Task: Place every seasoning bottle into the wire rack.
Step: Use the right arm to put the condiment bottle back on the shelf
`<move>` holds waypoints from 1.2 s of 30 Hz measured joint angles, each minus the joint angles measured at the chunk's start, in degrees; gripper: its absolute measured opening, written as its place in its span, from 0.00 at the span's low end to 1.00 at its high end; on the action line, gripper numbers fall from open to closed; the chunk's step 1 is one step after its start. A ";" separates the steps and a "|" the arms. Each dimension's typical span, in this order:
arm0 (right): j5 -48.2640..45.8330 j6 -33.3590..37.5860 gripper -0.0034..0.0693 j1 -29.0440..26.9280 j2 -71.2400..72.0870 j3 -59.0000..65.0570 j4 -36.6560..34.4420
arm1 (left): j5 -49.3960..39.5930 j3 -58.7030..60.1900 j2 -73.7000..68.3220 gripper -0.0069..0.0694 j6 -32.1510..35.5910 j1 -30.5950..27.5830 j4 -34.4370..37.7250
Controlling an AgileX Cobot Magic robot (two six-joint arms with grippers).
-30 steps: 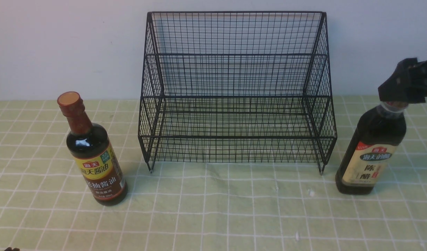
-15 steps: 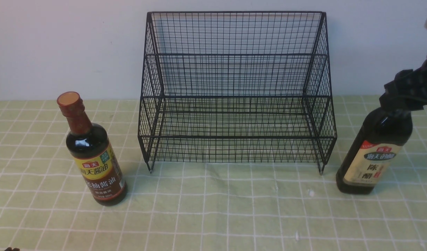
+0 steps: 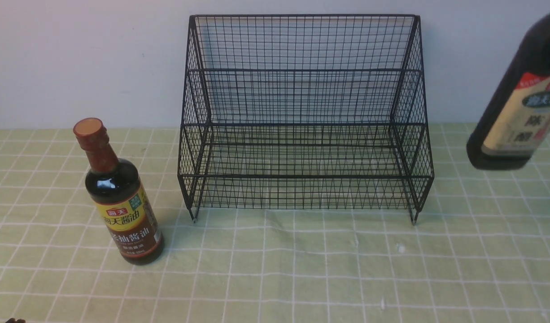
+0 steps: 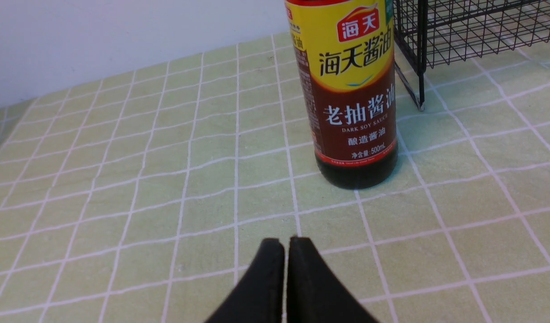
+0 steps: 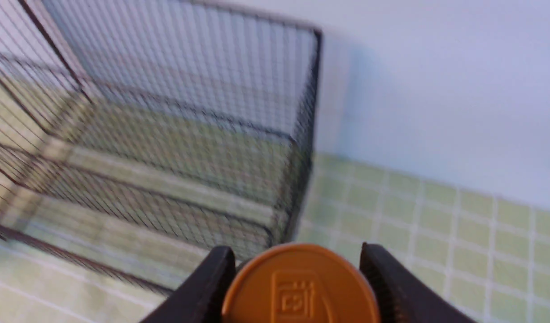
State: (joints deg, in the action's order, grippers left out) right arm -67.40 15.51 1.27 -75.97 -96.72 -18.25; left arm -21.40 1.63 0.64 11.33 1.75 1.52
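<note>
The round seasoning bottle [image 3: 120, 197] with red-brown neck wrap and yellow-brown label stands on the cloth, left of the wire rack [image 3: 302, 176]. It also shows in the left wrist view [image 4: 353, 89], upright and a short way ahead of my left gripper [image 4: 286, 244], which is shut and empty. The taller bottle [image 3: 517, 103] with cream label hangs tilted in the air, right of the rack, its top cut off by the frame. My right gripper [image 5: 297, 253] is shut on its neck, with the tan cap [image 5: 297, 287] between the fingers. Both rack tiers hold nothing.
A green checked cloth [image 3: 275, 269] covers the table. A white wall stands right behind the rack. The rack's corner foot shows in the left wrist view [image 4: 419, 105], beside the round bottle. The rack also shows in the right wrist view [image 5: 167, 134], blurred.
My right gripper has lifted the taller bottle off the cloth, up and slightly right. The round bottle, rack and left gripper have not moved.
</note>
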 joint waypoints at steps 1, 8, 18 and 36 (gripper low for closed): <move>0.29 0.75 0.50 0.00 -0.44 -1.16 -1.89 | 0.00 0.00 0.00 0.08 0.00 0.00 0.00; 2.52 6.26 0.50 0.00 -6.33 -6.80 -13.09 | 0.00 0.00 0.00 0.08 0.00 0.00 0.00; 10.71 11.79 0.50 2.42 -19.51 -14.87 -20.18 | 0.00 0.00 0.00 0.08 0.00 0.00 0.00; 9.27 13.12 0.50 7.06 -30.32 -17.11 -8.75 | 0.00 0.00 0.00 0.08 0.00 0.00 0.00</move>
State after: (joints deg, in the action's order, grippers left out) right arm -58.14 28.63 8.33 -106.29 -113.83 -27.00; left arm -21.40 1.63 0.64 11.33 1.75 1.52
